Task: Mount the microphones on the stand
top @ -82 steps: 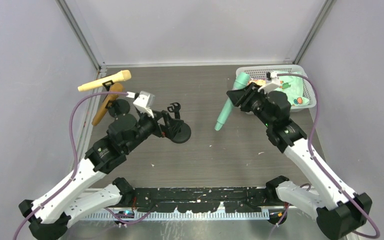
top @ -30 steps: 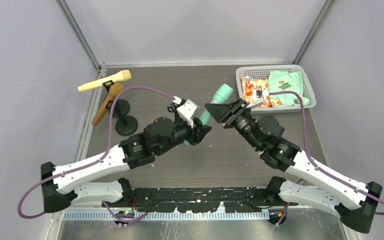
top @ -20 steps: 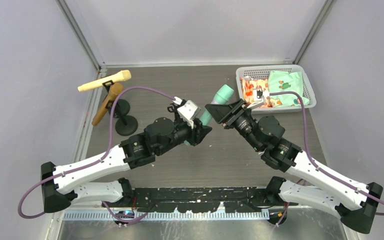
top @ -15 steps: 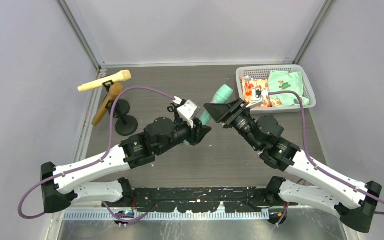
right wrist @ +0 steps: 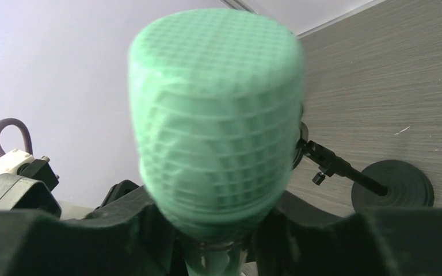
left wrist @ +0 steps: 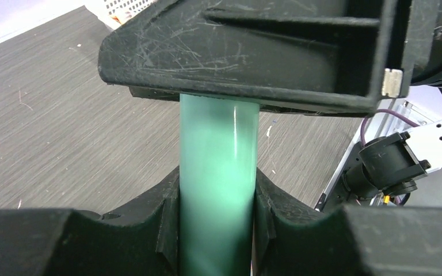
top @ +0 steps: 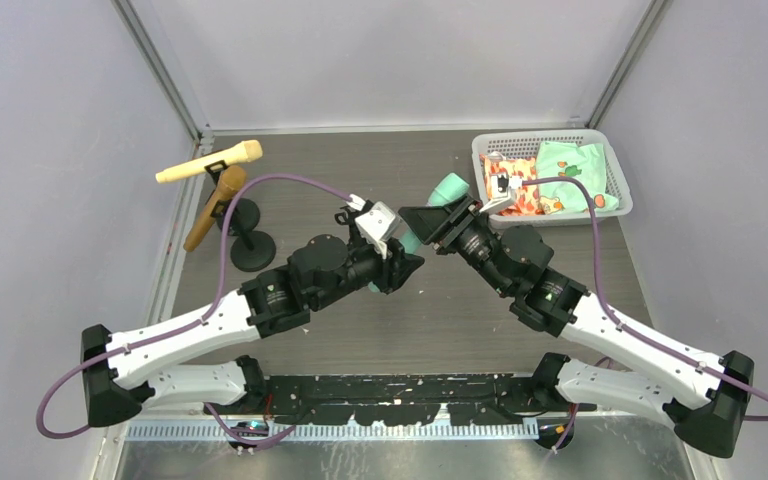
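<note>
The mint-green microphone (top: 449, 187) hangs tilted over the table's middle, held at both ends. My left gripper (top: 404, 263) is shut on its smooth handle (left wrist: 218, 149), which fills the left wrist view between the jaws (left wrist: 218, 195). My right gripper (top: 430, 222) is shut just under the meshed head (right wrist: 216, 103). An empty stand's clip (top: 346, 214) peeks out behind the left wrist; its base (right wrist: 392, 185) shows in the right wrist view. The cream-yellow microphone (top: 210, 162) and the golden-brown microphone (top: 215, 204) sit on two stands (top: 252, 250) at the far left.
A white basket (top: 545, 137) with patterned cloths stands at the back right. Metal frame posts and grey walls close in the table on both sides. A black rail runs along the near edge between the arm bases.
The right arm carried the green microphone from the basket to the middle, and the left gripper left the stand and closed on its handle. In the last second the right gripper shifted slightly left.
</note>
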`<state>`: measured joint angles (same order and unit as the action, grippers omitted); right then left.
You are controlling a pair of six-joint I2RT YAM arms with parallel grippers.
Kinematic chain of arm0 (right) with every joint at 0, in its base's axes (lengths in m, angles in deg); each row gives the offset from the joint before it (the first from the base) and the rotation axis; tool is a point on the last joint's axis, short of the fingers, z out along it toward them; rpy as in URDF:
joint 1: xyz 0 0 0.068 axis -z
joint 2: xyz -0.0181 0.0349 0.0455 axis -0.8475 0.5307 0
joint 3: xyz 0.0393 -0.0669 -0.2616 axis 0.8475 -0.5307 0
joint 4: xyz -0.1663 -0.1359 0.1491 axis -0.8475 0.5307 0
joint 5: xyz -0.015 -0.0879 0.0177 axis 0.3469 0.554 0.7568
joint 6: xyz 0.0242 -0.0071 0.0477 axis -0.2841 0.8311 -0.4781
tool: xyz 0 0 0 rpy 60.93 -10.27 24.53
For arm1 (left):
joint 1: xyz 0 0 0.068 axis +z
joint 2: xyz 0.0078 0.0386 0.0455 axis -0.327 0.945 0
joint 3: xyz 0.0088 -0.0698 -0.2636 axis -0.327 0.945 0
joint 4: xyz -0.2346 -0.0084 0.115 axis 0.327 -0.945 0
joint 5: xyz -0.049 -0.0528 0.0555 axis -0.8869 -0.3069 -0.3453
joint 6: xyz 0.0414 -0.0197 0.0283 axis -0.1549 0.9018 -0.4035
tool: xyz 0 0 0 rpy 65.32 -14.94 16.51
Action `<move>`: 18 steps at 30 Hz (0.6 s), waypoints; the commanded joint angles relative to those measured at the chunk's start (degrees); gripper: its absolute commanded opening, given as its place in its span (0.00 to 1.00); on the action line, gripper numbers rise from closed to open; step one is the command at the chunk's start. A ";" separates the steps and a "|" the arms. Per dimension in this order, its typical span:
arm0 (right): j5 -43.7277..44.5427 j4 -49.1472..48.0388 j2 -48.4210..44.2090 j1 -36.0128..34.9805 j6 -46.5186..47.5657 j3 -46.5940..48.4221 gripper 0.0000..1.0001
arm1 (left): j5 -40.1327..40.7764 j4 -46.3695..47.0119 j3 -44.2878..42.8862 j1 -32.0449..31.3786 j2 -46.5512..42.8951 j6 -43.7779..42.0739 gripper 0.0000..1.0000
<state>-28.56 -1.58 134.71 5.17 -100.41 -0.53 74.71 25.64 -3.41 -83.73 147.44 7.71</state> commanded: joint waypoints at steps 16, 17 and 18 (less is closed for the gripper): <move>11.11 0.15 -7.79 0.29 7.55 -0.96 0.01 | 14.28 2.13 13.94 1.40 -13.83 1.25 0.81; 11.01 1.53 -7.77 0.50 8.21 -0.32 0.01 | 14.11 2.87 15.65 2.20 -14.77 0.98 0.81; 10.93 2.54 -7.77 0.70 8.88 0.13 0.01 | 13.52 4.85 17.35 3.04 -15.86 0.84 0.82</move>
<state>-21.15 -1.29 127.87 5.21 -95.43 -3.79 85.12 26.19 9.50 -82.99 135.11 9.49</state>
